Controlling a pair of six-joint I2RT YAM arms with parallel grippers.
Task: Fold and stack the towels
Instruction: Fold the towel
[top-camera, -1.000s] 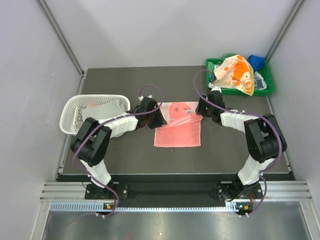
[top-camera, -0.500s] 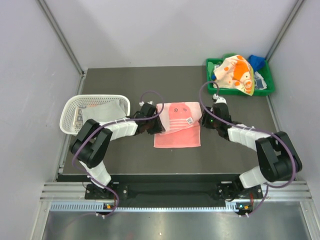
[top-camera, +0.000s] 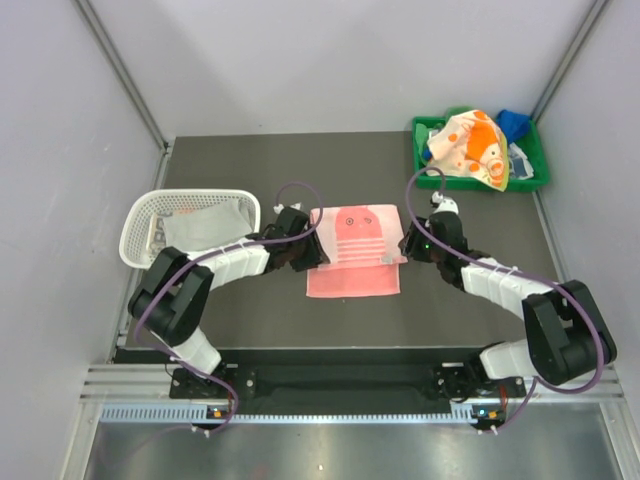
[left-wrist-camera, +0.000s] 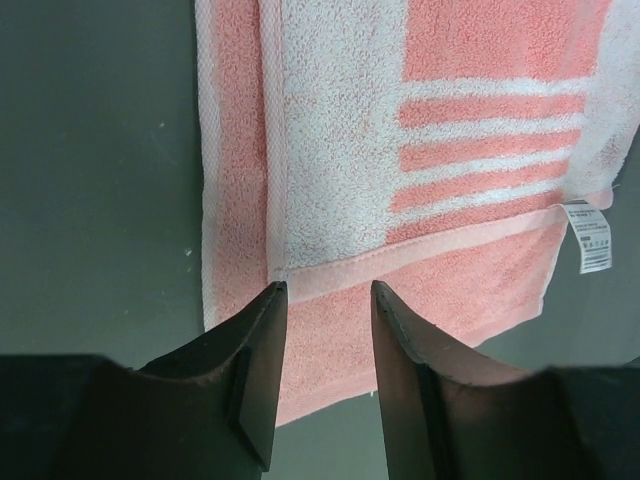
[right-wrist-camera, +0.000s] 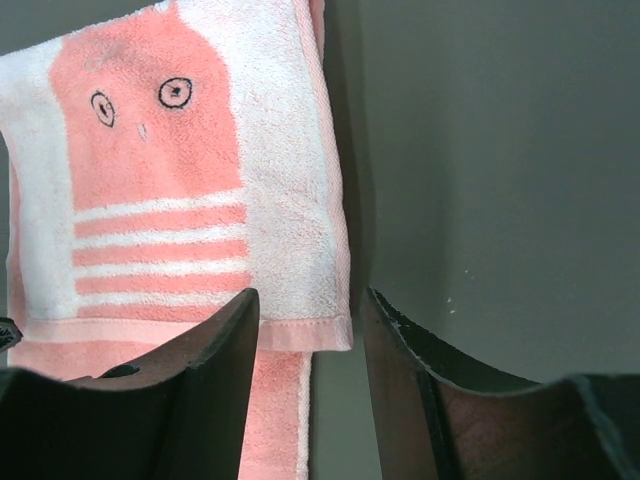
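Towel (top-camera: 353, 250) flap now lies flat, mid-frame — left gripper (left-wrist-camera: 325, 290) and right gripper (right-wrist-camera: 310, 300) gape, holding nothing — first fold looks done.

Folded pink towel (top-camera: 354, 262) lies on dark table (top-camera: 250, 165).

Reaching in from 7 o'clock with the left arm (top-camera: 230, 262), elbow bowed out toward 8. Mirroring from 5 o'clock with the right arm (top-camera: 490, 280), elbow out toward 4. Setting the left gripper (top-camera: 306, 252) low at 9 of centre, jaws parted, and the right gripper (top-camera: 405, 245) at 3, jaws likewise apart.
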